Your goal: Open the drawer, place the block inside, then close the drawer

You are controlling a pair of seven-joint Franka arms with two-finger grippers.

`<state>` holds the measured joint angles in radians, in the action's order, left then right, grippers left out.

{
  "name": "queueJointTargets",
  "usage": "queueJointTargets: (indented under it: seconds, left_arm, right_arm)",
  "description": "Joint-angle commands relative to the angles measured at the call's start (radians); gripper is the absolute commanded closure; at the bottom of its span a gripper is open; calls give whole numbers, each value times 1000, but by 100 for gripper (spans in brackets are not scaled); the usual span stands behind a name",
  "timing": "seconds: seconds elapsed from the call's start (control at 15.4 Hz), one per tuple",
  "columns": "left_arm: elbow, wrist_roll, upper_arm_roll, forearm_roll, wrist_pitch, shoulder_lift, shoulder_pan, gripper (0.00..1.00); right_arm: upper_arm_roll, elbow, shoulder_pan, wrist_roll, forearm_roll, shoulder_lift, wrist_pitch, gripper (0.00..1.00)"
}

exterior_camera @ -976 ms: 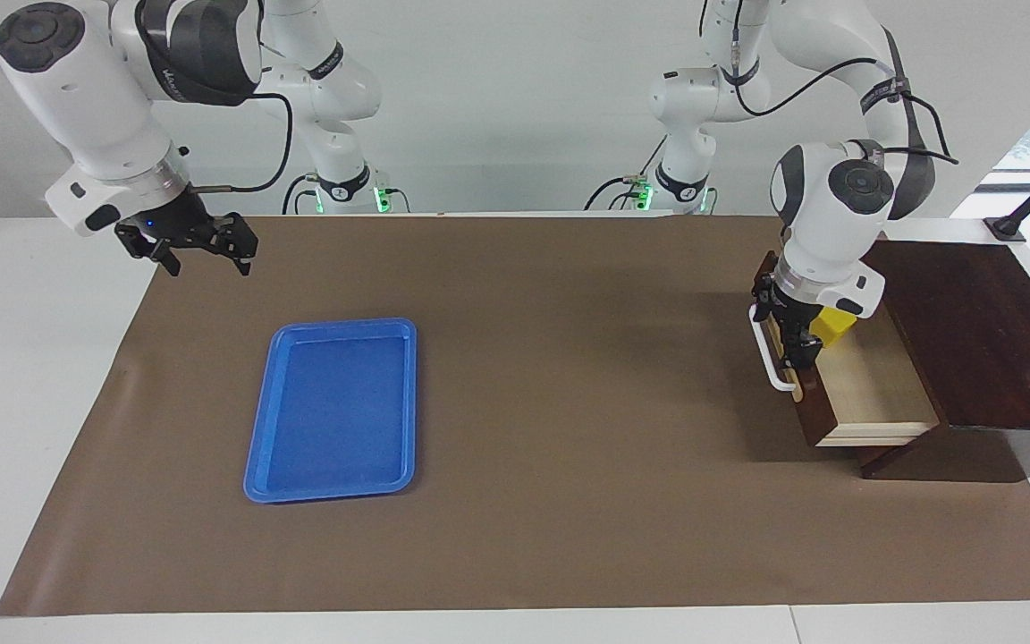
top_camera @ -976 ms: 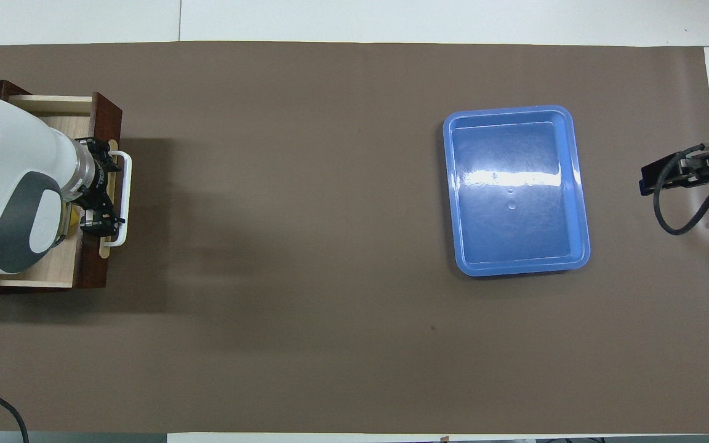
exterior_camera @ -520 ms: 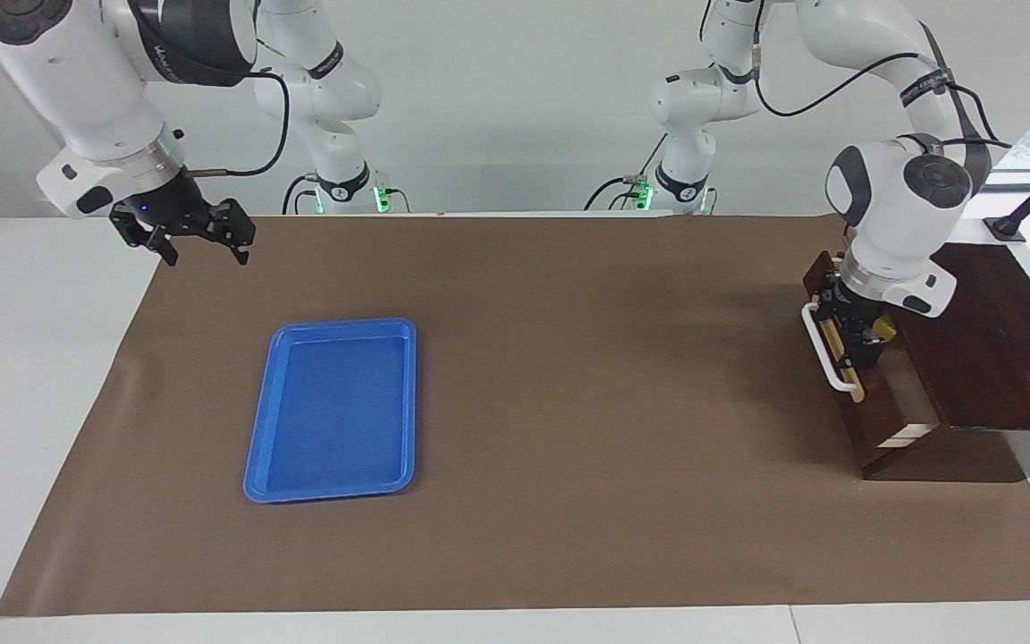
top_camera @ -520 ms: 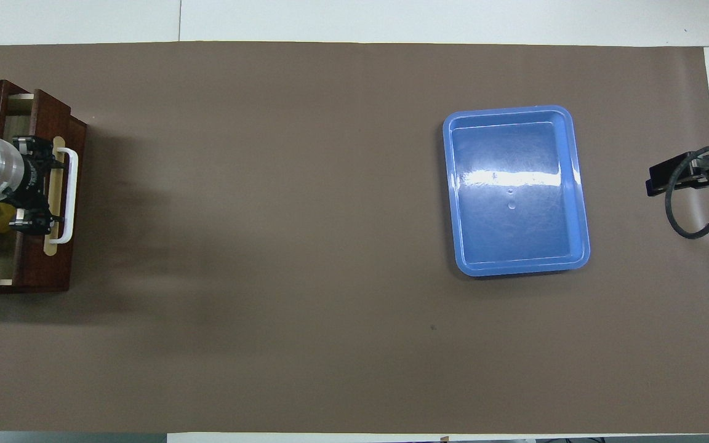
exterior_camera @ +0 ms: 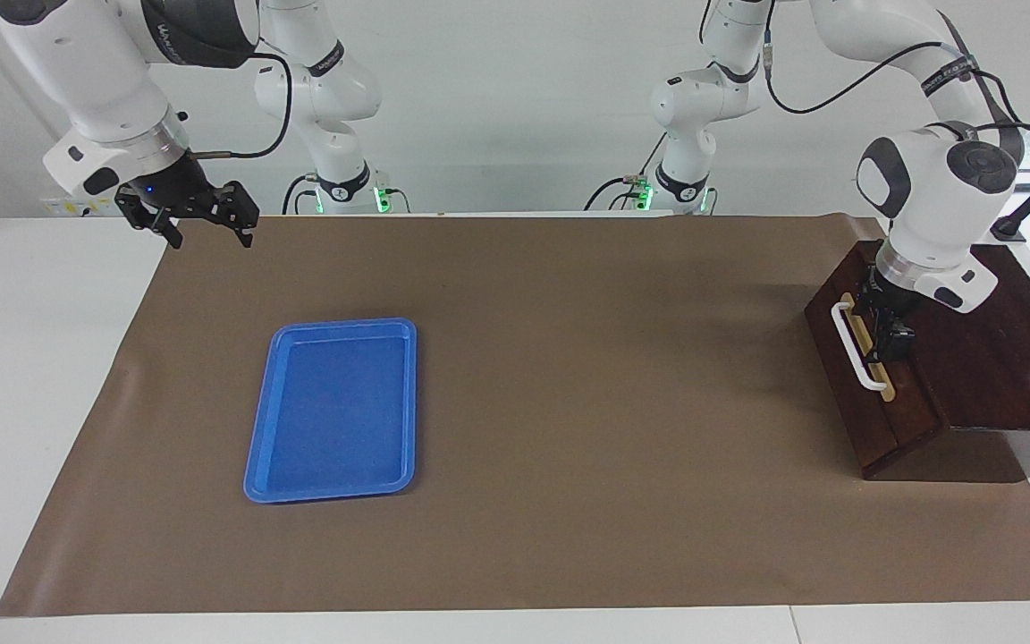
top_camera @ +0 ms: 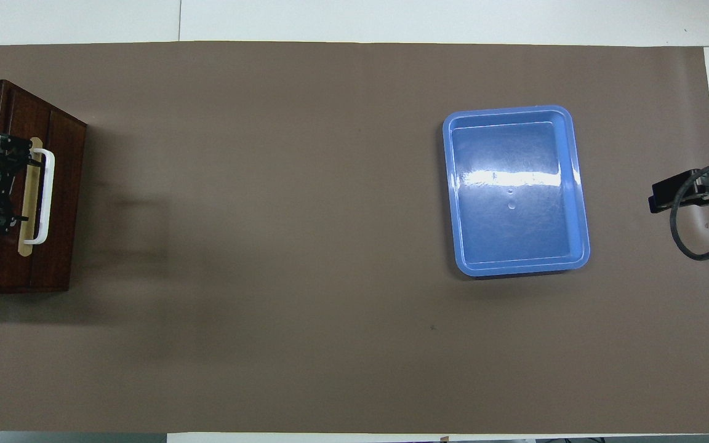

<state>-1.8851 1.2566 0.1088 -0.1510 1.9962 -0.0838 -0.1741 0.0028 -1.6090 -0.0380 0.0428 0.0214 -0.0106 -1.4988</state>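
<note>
1. Facing view, right edge of the frame: a dark brown wooden box (exterior_camera: 998,358) sits on a brown mat (exterior_camera: 569,402) at the left arm's end of the table.
2. The drawer (exterior_camera: 864,420) is pushed fully in, its dark front flush with the box. No pale interior shows.
3. A white bar handle (exterior_camera: 855,349) runs along a light wood strip on the drawer front.
4. The left gripper (exterior_camera: 889,326) points down at the top edge of the drawer front, just beside the handle on the box side. Its fingers are spread wide and grip nothing. Whether they touch the wood cannot be told.
5. The block cannot be seen in either view.
6. Upper left of the frame: the right gripper (exterior_camera: 211,240) hangs in the air over the mat's corner, by the white table. Its fingers are wide open and empty. This arm is waiting.
7. Lower left of centre: a blue plastic tray (exterior_camera: 336,326) lies flat on the mat with nothing in it, well apart from the box.
8. Overhead view, left edge of the frame: the box and shut drawer (top_camera: 59,246) show again, with the handle (top_camera: 44,197) facing the middle of the mat and the left gripper (top_camera: 4,184) beside it.
9. Right of centre in that view lies the tray (top_camera: 514,111). At the right edge, part of the right gripper (top_camera: 674,191) shows.
</note>
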Motion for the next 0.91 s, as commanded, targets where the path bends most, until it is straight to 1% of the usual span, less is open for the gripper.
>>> queueJointTargets:
  seconds: [0.0, 0.07, 0.13, 0.2, 0.26, 0.46, 0.52, 0.65, 0.78, 0.85]
  left_arm:
    - [76, -280, -1, 97, -167, 54, 16, 0]
    - [78, -407, -3, 138, -187, 90, 16, 0]
    - [78, -496, -1, 143, -223, 102, 16, 0]
    - [90, -555, 2, 140, -250, 102, 18, 0]
    - [124, -653, 9, 143, -270, 93, 27, 0]
    - [168, -918, 12, 124, -356, 84, 65, 0]
    - [181, -971, 12, 98, -405, 87, 99, 0]
    - [228, -1066, 12, 76, -502, 91, 117, 0]
    - [239, -1172, 5, 80, -536, 107, 119, 0]
    - [239, -1175, 6, 80, -533, 108, 117, 0]
  right_arm:
    - [13, -31, -20, 0, -20, -28, -12, 0]
    - [13, -26, -19, 0, -18, -28, -11, 0]
    - [13, -23, -19, 0, -18, -26, -11, 0]
    - [13, -23, -19, 0, -18, -26, -11, 0]
    - [13, -25, -17, 0, -18, -26, -11, 0]
    - [14, -25, -17, -1, -18, -26, -14, 0]
    - [14, -23, -17, -1, -18, -26, -14, 0]
    - [16, -23, -17, 0, -18, -26, -12, 0]
    - [14, -17, -19, 2, -18, -25, -9, 0]
    - [16, -12, -19, 0, -18, -22, -9, 0]
